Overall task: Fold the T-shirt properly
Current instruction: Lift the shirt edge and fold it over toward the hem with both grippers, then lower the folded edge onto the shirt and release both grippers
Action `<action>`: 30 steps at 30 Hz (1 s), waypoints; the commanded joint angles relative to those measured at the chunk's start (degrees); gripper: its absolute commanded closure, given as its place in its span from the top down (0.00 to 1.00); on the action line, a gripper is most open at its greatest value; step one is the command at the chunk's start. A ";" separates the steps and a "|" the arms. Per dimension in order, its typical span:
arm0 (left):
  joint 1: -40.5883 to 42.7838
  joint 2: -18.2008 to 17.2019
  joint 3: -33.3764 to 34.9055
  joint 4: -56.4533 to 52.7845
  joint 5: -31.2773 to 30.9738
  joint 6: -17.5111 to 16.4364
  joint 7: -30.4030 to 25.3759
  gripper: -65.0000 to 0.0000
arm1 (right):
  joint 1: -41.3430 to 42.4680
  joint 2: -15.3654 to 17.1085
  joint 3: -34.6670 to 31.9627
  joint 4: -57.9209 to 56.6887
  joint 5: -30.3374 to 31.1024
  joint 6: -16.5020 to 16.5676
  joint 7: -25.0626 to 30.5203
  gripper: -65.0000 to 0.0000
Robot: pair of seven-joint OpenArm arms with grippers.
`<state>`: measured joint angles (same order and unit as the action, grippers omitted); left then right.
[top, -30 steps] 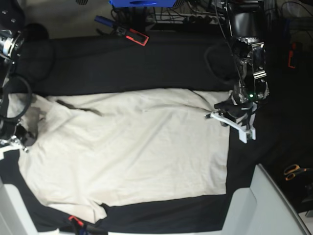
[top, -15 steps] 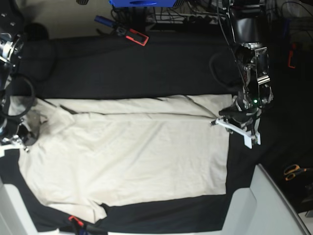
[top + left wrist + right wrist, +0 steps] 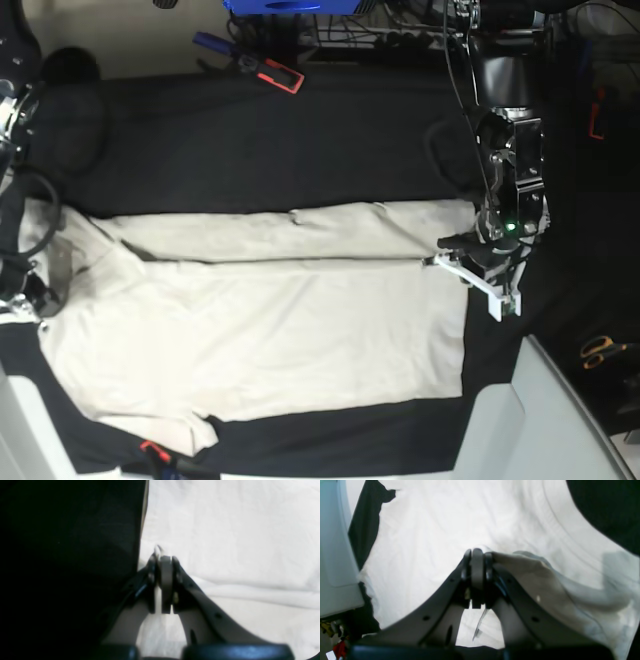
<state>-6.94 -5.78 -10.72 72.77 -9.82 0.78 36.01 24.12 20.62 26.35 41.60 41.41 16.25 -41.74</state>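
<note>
since a second ago, both my arms have drawn the far edge of the t-shirt (image 3: pixel 270 330) toward the near side, so a long folded band now lies across the upper part of the cloth, where before the edge was rumpled and only partly turned over. one t-shirt, cream, lies spread on the black tablecloth (image 3: pixel 250 130), reaching almost from one arm to the other, with a straight crease running along the length of the band.

my left gripper (image 3: pixel 162 555) is pressed together, pinching a thin lip of cream cloth right at the shirt's edge, beside the dark tablecloth; in the base view it sits at the right end of the crease (image 3: pixel 455 262). my right gripper (image 3: pixel 476 555) is also pressed together, with a fold of the shirt bunched against its right finger (image 3: pixel 488 562); in the base view it is at the left edge, mostly out of frame.

two grippers, one shirt, one tablecloth. beyond the table i count one red-handled tool (image 3: pixel 280 75) at the far side and one pair of orange-handled scissors (image 3: pixel 602 350) off to the right, both well apart from the shirt.
</note>
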 commanded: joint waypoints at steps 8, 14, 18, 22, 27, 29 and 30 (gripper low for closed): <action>-3.65 -0.42 0.04 -3.19 0.29 -0.38 -1.06 0.00 | 2.65 1.14 -3.18 0.90 0.75 0.41 1.08 0.00; -4.62 -0.86 4.17 -3.37 0.29 -0.38 -1.06 0.00 | 3.44 1.14 -6.79 0.81 0.75 0.41 3.71 0.00; -4.71 -0.86 4.61 -3.37 0.29 -0.38 -1.06 0.00 | 4.06 1.14 -6.79 -0.59 0.75 0.41 3.71 0.00; -5.32 -0.86 4.70 -3.37 0.29 -0.38 -1.15 0.00 | 4.50 1.22 -6.88 -1.21 0.75 0.41 3.71 0.00; -5.94 -0.94 4.70 -3.37 0.29 -0.38 -1.15 0.00 | 4.50 1.22 -7.49 -1.21 0.75 0.50 3.71 0.00; -5.94 -0.94 4.87 -3.37 0.29 -0.38 -1.15 0.00 | 4.94 1.22 -9.87 -1.21 0.75 0.50 3.89 0.00; -5.94 -0.94 5.05 -3.37 0.29 -0.38 -1.15 0.00 | 5.20 1.22 -11.01 -1.21 0.75 0.50 4.33 0.00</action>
<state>-11.51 -6.26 -5.76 68.40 -9.41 0.38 35.86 27.09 20.93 15.14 39.55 41.30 16.23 -38.57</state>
